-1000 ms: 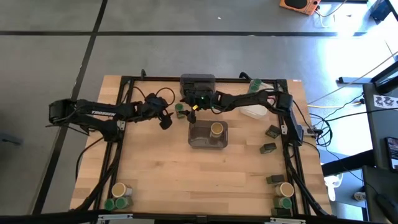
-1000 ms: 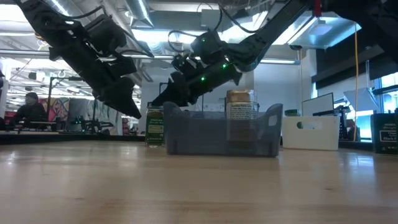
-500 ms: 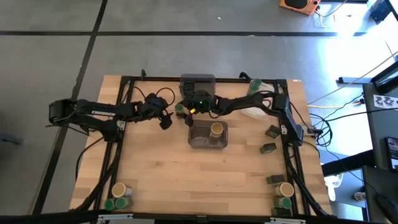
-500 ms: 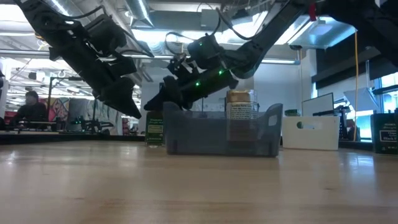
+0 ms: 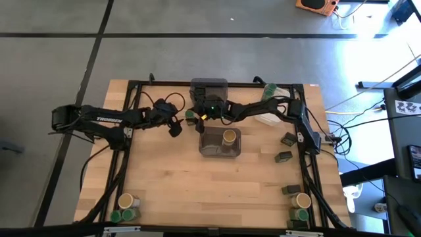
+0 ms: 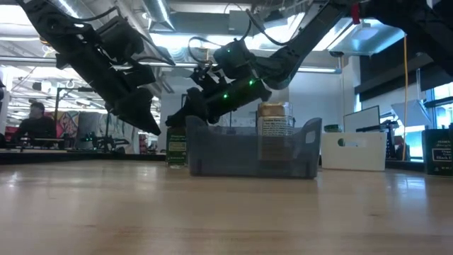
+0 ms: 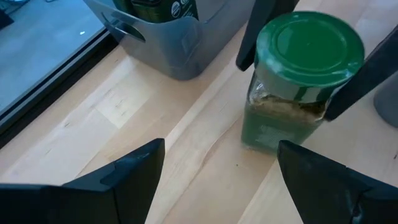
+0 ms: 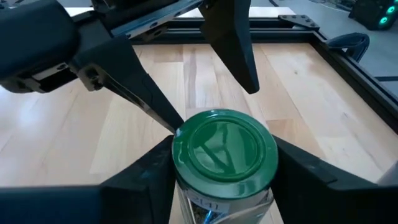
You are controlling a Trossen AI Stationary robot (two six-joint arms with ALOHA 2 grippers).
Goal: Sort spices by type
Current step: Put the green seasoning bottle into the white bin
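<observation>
A green-lidded jar (image 5: 189, 115) (image 7: 298, 81) stands upright on its base on the table, left of a grey bin (image 5: 219, 151). In that bin stands a tan-lidded jar (image 5: 229, 136) (image 6: 273, 117). My right gripper (image 5: 193, 118) (image 8: 222, 163) reaches in from the table's right and is shut on the green-lidded jar. My left gripper (image 5: 175, 130) (image 7: 217, 186) hangs open above the table just left of the jar, holding nothing. My right gripper pinches the green-lidded jar between its two fingers (image 8: 155, 171), one on each side at the lid's rim (image 8: 180, 155) and the shoulder below it (image 7: 329, 106). The fingers slant down from the table's right. The jar stands upright, its base on the table.
A second grey bin (image 5: 209, 86) (image 7: 168, 37) with a dark jar inside stands at the far edge. A white tray (image 5: 268, 118) and dark tins (image 5: 288, 139) lie at the right. More jars stand in the near corners (image 5: 125, 207) (image 5: 300, 207).
My right gripper has moved a little toward the table's left and down, and its fingers now stand around the green-lidded jar. The jar has not moved.
</observation>
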